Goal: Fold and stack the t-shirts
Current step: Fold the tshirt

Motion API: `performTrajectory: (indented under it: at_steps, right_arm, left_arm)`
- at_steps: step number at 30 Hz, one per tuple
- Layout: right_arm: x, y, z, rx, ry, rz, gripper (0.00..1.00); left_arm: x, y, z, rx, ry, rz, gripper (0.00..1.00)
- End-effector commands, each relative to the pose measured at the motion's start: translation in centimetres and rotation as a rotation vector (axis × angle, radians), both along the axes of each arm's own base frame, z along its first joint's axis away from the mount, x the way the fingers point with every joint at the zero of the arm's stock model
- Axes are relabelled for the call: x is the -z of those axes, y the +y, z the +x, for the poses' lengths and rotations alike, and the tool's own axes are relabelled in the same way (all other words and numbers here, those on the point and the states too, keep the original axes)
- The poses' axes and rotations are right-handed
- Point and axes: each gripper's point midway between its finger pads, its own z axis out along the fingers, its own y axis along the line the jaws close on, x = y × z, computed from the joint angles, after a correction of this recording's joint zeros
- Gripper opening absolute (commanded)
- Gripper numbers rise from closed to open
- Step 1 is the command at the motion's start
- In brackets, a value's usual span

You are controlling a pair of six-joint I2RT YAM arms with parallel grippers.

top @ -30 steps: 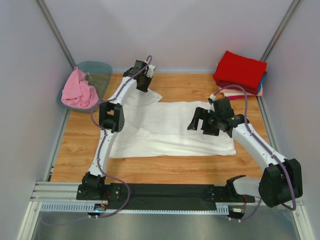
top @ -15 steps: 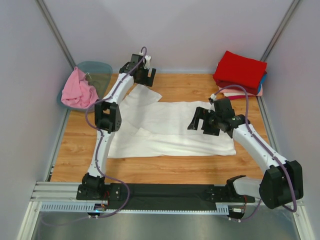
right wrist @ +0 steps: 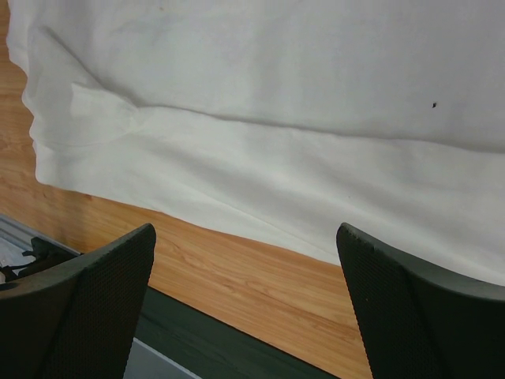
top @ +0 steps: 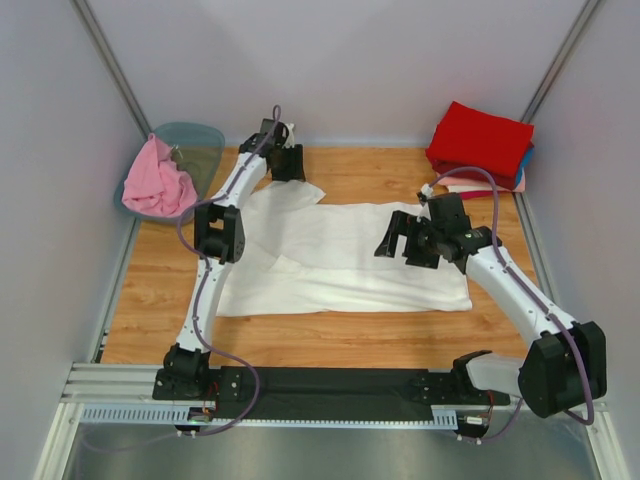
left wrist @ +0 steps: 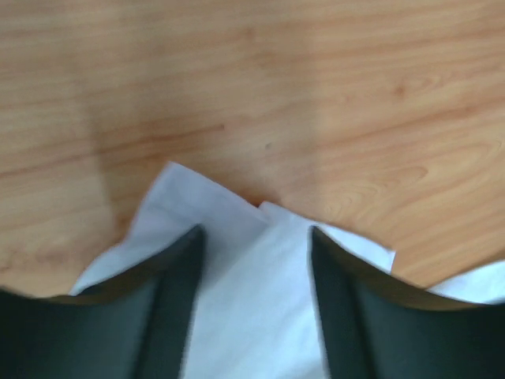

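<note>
just under left gripper (left wrist: pixel 254 234), white t-shirt (left wrist: pixel 252 308)

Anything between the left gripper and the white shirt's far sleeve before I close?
Nothing visible. The left gripper is open, its fingers directly over the sleeve edge of the white t-shirt, with only bare table beyond it.

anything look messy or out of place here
The pink t-shirt lies crumpled inside the tub, unfolded. The white t-shirt lies spread on the table, rumpled along its left side.
</note>
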Motion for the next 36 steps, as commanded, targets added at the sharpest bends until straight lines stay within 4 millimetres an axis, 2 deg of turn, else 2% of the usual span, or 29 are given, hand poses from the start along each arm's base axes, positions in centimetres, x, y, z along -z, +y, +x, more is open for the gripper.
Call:
performTrajectory:
  at_steps: [1, 3, 5, 8, 9, 11, 15, 16, 18, 19, 20, 21, 22, 23, 24, 25, 28, 30, 31, 32, 33, 34, 36]
  right_arm:
    - [-1.8, 0.4, 1.0, -0.020, -0.049, 0.015, 0.98]
    - [-1.9, 0.4, 1.0, -0.023, -0.051, 0.017, 0.98]
    - [-1.9, 0.5, 1.0, -0.026, -0.049, 0.022, 0.98]
    - [-1.9, 0.7, 0.9, -0.028, -0.050, 0.038, 0.98]
    - [-1.8, 0.7, 0.9, -0.027, -0.048, 0.037, 0.98]
    - [-1.6, 0.7, 0.9, -0.025, -0.052, 0.035, 0.98]
    - [-1.2, 0.4, 2.1, -0.001, -0.062, 0.009, 0.98]
    - [-1.3, 0.2, 2.6, 0.010, -0.070, 0.003, 0.98]
    - [-1.2, -1.4, 4.7, 0.107, -0.078, -0.051, 0.98]
    - [-1.1, -2.6, 6.0, 0.164, -0.099, -0.081, 0.97]
    - [-1.3, -4.0, 7.4, 0.223, -0.107, -0.082, 0.96]
    - [-0.1, -4.7, 8.5, 0.259, -0.081, -0.089, 0.94]
    - [0.2, -6.4, 10.1, 0.317, -0.089, -0.107, 0.93]
    - [-0.7, -7.2, 11.9, 0.348, -0.113, -0.120, 0.92]
    - [1.6, -8.0, 12.7, 0.356, -0.057, -0.167, 0.90]
    - [2.0, -9.6, 13.9, 0.399, -0.048, -0.200, 0.89]
    - [4.0, -12.9, 17.0, 0.480, 0.003, -0.259, 0.81]
    - [5.3, -14.0, 19.3, 0.510, 0.019, -0.274, 0.79]
    - [5.8, -14.4, 20.0, 0.516, 0.030, -0.274, 0.78]
    - [7.5, -14.4, 20.4, 0.509, 0.072, -0.287, 0.76]
    - [7.7, -15.9, 21.0, 0.541, 0.078, -0.292, 0.76]
    - [7.0, -16.4, 22.2, 0.552, 0.055, -0.294, 0.76]
    - [8.3, -16.9, 22.9, 0.556, 0.072, -0.304, 0.75]
  left_arm:
    - [4.6, -2.1, -6.3, 0.039, 0.295, -0.063, 0.55]
    - [4.4, -2.5, -7.3, 0.073, 0.284, 0.002, 0.45]
    - [4.5, -2.3, -7.9, 0.076, 0.292, 0.046, 0.41]
    - [4.8, -1.3, -8.2, 0.053, 0.303, 0.097, 0.24]
    - [4.8, -1.2, -7.9, 0.050, 0.286, 0.102, 0.12]
    - [5.0, -0.6, -7.6, 0.031, 0.271, 0.133, 0.00]
    - [3.7, 0.3, -6.2, 0.008, 0.200, 0.181, 0.00]
    - [2.0, 0.5, -6.0, 0.001, 0.168, 0.188, 0.00]
    - [-0.3, 1.6, -5.0, -0.043, 0.091, 0.227, 0.00]
    - [-1.8, 1.9, -5.5, -0.042, 0.067, 0.223, 0.00]
    - [-3.0, 2.7, -4.7, -0.078, 0.018, 0.241, 0.00]
    - [-3.8, 2.8, -4.8, -0.089, 0.006, 0.232, 0.00]
    - [-5.2, 3.0, -4.9, -0.100, -0.012, 0.216, 0.00]
    - [-6.0, 2.8, -4.8, -0.107, -0.024, 0.200, 0.00]
    - [-6.4, 2.6, -4.9, -0.106, -0.027, 0.187, 0.00]
    - [-7.1, 2.3, -4.9, -0.100, -0.034, 0.168, 0.00]
    - [-7.7, 2.1, -5.4, -0.102, -0.027, 0.149, 0.00]
    - [-7.4, 1.8, -5.9, -0.096, -0.010, 0.130, 0.00]
    - [-7.9, 1.6, -6.1, -0.091, -0.014, 0.116, 0.00]
    - [-7.5, 1.5, -6.4, -0.085, -0.008, 0.111, 0.00]
    - [-7.6, 1.3, -6.6, -0.080, -0.007, 0.109, 0.00]
    - [-8.0, 1.2, -6.7, -0.077, -0.013, 0.102, 0.00]
    - [-7.7, 1.3, -7.1, -0.072, -0.006, 0.107, 0.00]
